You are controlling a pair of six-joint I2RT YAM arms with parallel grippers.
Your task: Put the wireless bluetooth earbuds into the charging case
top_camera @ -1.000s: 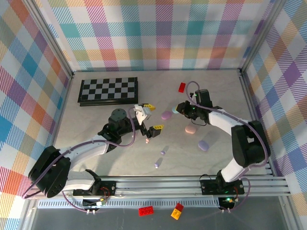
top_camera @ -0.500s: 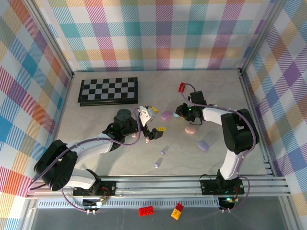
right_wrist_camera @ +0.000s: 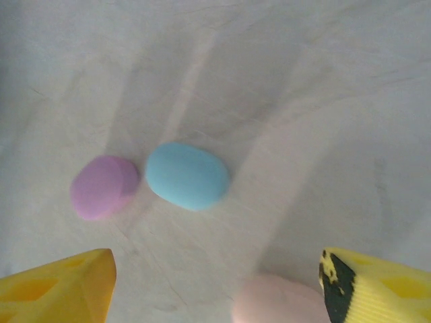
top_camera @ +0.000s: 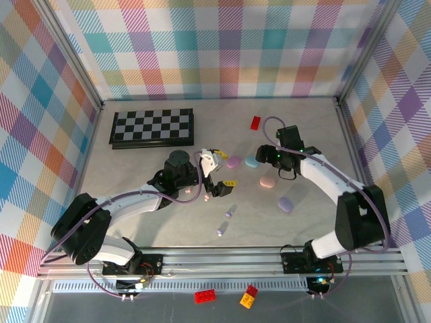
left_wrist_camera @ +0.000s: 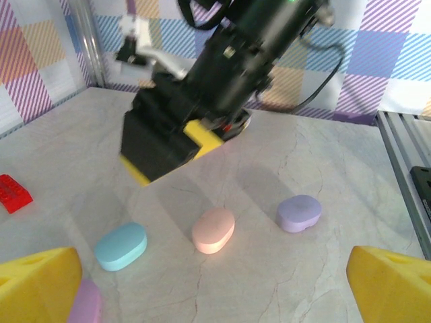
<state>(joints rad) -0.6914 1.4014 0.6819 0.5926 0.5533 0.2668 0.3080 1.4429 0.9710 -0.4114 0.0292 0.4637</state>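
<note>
Four closed oval cases lie mid-table: lilac [top_camera: 234, 161], blue [top_camera: 252, 162], pink [top_camera: 267, 182] and purple [top_camera: 285, 204]. Four tiny earbuds, two pale [top_camera: 229, 213] and two purple [top_camera: 219, 231], lie nearer the front. My right gripper [top_camera: 264, 159] hovers open just right of the blue case [right_wrist_camera: 186, 175], above the pink case [right_wrist_camera: 276, 299], with nothing between its yellow fingertips. My left gripper [top_camera: 221, 168] stands wide open left of the lilac case, facing the blue [left_wrist_camera: 120, 245], pink [left_wrist_camera: 213, 229] and purple [left_wrist_camera: 298, 212] cases, and holds nothing.
A folded chessboard [top_camera: 152, 126] lies at the back left. A red brick [top_camera: 256, 122] sits behind the cases. A red brick [top_camera: 205, 296] and a yellow-and-red one [top_camera: 249, 296] lie beyond the front rail. Plaid walls close in the table.
My right gripper has opened and drawn back to the right, leaving the blue case on the table beside the lilac one. My left gripper has shifted slightly right.
</note>
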